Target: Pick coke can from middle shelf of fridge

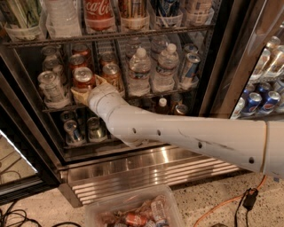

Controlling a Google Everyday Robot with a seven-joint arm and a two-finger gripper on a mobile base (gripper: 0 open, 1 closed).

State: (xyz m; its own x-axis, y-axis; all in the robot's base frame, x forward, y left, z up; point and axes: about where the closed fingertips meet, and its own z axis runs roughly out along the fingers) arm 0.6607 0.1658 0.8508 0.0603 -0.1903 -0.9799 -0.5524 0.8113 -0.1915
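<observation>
The fridge stands open in the camera view, with a steel louvered base. The coke can, red with a silver top, stands at the front of its lane on the middle shelf. More red cans stand behind it. My white arm reaches in from the right. My gripper is at the can, with one tan finger at its lower left and the other at its right. The fingers are shut on the can, which stands upright on the rack.
A silver can stands left of the coke can, an orange-brown can right of it, then water bottles. A Coca-Cola bottle stands on the rack above. A clear bin lies on the floor. A second cooler holds blue cans.
</observation>
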